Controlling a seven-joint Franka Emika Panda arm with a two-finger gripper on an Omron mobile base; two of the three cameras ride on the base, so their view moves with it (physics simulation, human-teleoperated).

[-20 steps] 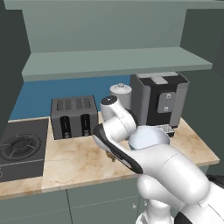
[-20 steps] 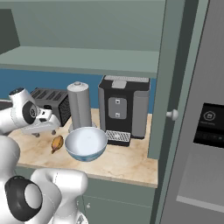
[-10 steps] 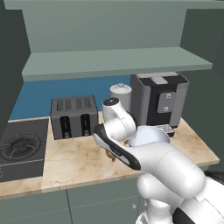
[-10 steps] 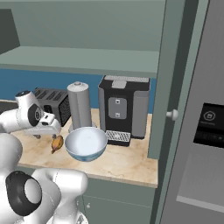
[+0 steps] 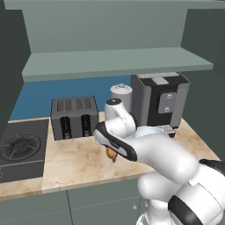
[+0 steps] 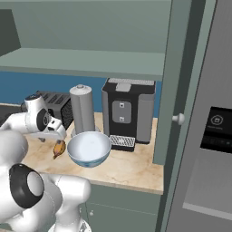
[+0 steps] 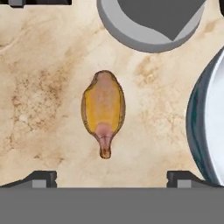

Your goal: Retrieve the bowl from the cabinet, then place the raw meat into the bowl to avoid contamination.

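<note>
The raw meat (image 7: 103,111), an orange-brown oval lump with a darker narrow end, lies flat on the marble counter (image 7: 39,87). My gripper (image 7: 111,178) hangs straight above it, open, one dark fingertip (image 7: 40,177) on each side and nothing between them. The pale blue-white bowl (image 6: 89,147) stands upright on the counter just right of the meat (image 6: 59,147), and its rim (image 7: 202,118) shows at the right of the hand view. In the left base view the meat (image 5: 110,154) peeks out beneath my hand (image 5: 110,141). The grey-green cabinet (image 6: 95,60) stands open above the counter.
A grey cylinder canister (image 6: 82,108) stands right behind the meat, a toaster (image 5: 74,116) to its left and a black coffee machine (image 6: 129,111) to its right. A stove burner (image 5: 19,147) lies far left. The open cabinet door (image 6: 181,81) hangs at the right.
My hand has shifted a little toward the bowl and come over the meat. The jaws have stayed open; meat and bowl have not moved.
</note>
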